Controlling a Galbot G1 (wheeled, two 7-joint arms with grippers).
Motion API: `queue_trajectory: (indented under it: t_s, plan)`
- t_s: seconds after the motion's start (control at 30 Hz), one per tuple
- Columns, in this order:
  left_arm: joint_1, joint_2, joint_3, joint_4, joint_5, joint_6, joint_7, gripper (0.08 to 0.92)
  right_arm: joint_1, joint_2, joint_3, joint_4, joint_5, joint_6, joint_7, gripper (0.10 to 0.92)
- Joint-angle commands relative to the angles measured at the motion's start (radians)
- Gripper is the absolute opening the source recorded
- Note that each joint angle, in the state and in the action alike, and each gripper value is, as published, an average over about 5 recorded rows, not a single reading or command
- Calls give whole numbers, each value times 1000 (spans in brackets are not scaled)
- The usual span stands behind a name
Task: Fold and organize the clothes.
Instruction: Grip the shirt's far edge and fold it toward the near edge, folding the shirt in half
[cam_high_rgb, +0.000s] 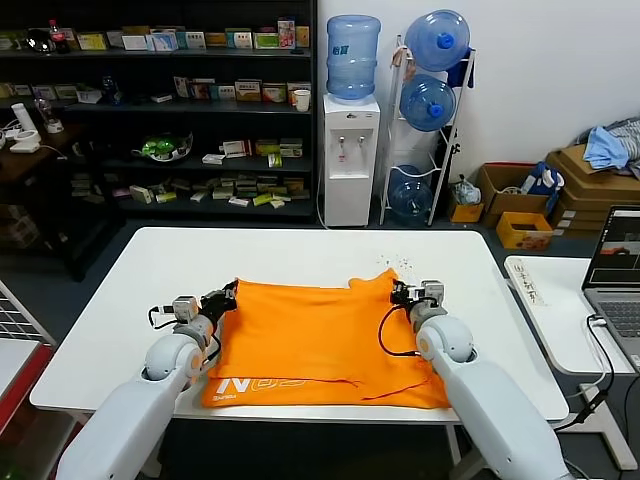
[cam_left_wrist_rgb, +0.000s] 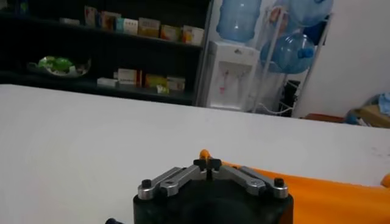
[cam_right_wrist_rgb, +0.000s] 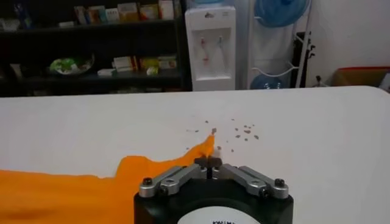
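Observation:
The clothes are one bright orange T-shirt, lying partly folded on the white table, with white lettering along its near left edge. My left gripper sits at the shirt's far left corner, shut with a tip of orange cloth poking out past its fingertips. In the left wrist view the left gripper has its jaws pressed together. My right gripper is at the far right corner. In the right wrist view the right gripper is shut on the shirt's pointed edge.
Small dark specks dot the table beyond the right gripper. A side table with a laptop stands to the right. Shelves, a water dispenser and a bottle rack line the back wall.

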Motion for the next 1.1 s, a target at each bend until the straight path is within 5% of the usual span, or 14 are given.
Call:
queue_trajectory:
  t_s: [0.03, 0.4, 1.1]
  plan:
    - [192, 43, -65, -261, 34, -8, -24, 94, -190, -110, 45, 266, 31, 6, 23, 125]
    - [405, 88, -127, -445, 53, -8, -50, 94, -418, -198, 145, 495, 43, -28, 63, 125]
    - [508, 64, -175, -453, 107, -33, -63, 94, -550, -214, 199, 601, 60, -69, 106, 125]
